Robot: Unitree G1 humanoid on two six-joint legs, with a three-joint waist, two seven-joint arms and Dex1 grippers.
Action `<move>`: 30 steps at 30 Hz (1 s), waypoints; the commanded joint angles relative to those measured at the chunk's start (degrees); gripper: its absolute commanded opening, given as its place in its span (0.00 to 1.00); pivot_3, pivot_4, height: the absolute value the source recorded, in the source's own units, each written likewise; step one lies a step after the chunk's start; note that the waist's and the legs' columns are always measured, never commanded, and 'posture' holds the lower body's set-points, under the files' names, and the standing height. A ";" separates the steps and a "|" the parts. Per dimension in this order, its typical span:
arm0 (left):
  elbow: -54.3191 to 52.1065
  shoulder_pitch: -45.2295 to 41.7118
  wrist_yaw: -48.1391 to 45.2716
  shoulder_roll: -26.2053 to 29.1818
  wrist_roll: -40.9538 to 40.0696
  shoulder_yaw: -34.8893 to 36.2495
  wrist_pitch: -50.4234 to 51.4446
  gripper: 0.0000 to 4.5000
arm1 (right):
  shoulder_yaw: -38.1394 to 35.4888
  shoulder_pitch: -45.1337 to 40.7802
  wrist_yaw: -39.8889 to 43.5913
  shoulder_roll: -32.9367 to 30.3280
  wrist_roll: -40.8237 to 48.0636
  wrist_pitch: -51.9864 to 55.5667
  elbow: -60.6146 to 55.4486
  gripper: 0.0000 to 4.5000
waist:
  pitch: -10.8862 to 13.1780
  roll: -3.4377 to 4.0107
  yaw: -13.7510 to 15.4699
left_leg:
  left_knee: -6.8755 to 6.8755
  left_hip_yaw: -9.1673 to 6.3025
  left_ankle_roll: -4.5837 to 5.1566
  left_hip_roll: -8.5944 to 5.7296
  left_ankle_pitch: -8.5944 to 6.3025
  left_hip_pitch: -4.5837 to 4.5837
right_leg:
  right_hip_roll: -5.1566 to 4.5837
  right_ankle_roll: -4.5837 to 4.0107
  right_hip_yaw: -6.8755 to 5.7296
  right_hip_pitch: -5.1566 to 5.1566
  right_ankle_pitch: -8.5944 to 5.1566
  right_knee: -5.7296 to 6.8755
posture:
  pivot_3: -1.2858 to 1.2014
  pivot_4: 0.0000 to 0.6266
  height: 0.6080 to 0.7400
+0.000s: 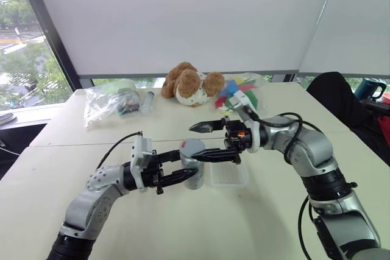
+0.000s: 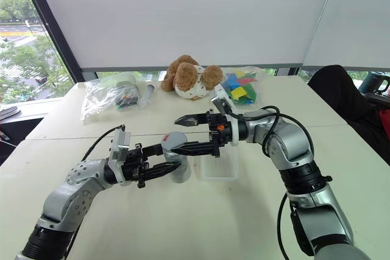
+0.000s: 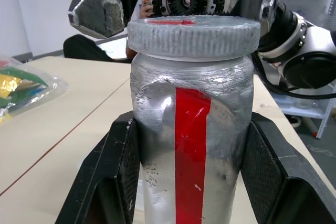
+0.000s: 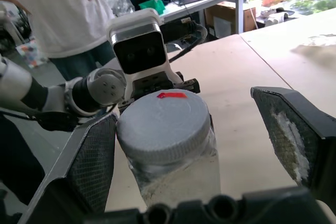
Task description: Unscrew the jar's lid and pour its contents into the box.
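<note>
Right wrist view: spread jaws straddle the lid (image 4: 164,124), still screwed on

Left gripper (image 1: 172,172) is clamped on the jar (image 1: 193,165), held upright over the table (image 1: 73,150) beside the clear box (image 1: 228,175). Right gripper (image 1: 201,141) stands open around the cap; it should centre, close squarely on the ribbed rim, then twist while the left keeps firm

The two head eyes look forward and down over the table (image 1: 73,211), set well back from the jar (image 1: 194,172). Each wrist camera sits close to the jar (image 3: 189,145) — from opposite sides, it seems — and both share its lid (image 4: 164,125).
</note>
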 commanded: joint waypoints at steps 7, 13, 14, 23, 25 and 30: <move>-2.12 -0.49 -0.21 0.57 -0.53 0.84 -0.81 0.45 | -0.74 -1.36 -1.14 0.54 3.00 2.50 -5.40 0.99 | 0.00 0.00 -0.09 | -0.01 0.00 0.00 0.00 0.00 0.00 | 0.00 0.00 0.00 -0.01 0.00 0.00 | 0.52 0.24 1.00; -2.29 -0.43 -0.17 0.63 -0.66 0.83 -0.65 0.45 | 1.97 -1.87 -3.51 1.89 0.21 1.74 -5.59 0.99 | 0.00 0.00 -0.07 | -0.01 0.00 0.00 0.00 0.00 0.00 | 0.00 0.00 0.00 -0.02 0.00 0.00 | 0.52 0.24 1.00; -2.31 -0.43 -0.16 0.62 -0.66 0.82 -0.66 0.45 | 2.47 -2.06 -3.56 2.02 -0.55 1.18 -5.11 0.99 | 0.00 0.00 -0.01 | 0.00 0.00 0.00 0.00 0.00 0.00 | 0.00 0.00 0.00 -0.01 0.00 0.00 | 0.52 0.24 1.00; -2.76 -0.05 0.22 0.74 -0.69 0.72 -0.46 0.45 | 2.07 -3.67 -2.89 3.88 0.09 1.29 -4.38 0.51 | 0.00 0.00 -0.08 | 0.00 -0.01 0.00 0.00 0.00 0.00 | 0.00 0.00 0.00 -0.01 0.00 0.00 | 0.52 0.24 1.00; -2.91 0.12 0.27 0.84 -0.77 0.69 -0.34 0.45 | 1.15 -3.64 -3.03 4.22 1.70 2.59 -4.68 0.52 | 0.00 0.00 -0.06 | 0.00 -0.01 0.00 0.00 0.00 0.00 | 0.00 0.00 0.00 -0.01 0.00 0.00 | 0.52 0.24 1.00; -3.52 0.69 0.47 1.17 -1.17 0.72 -0.01 0.45 | -7.28 -3.05 -6.35 7.75 13.98 9.88 -4.11 0.52 | 0.00 0.00 -0.06 | -0.01 -0.02 0.00 0.02 0.00 0.00 | 0.00 0.00 0.00 -0.01 0.00 0.00 | 0.52 0.24 1.00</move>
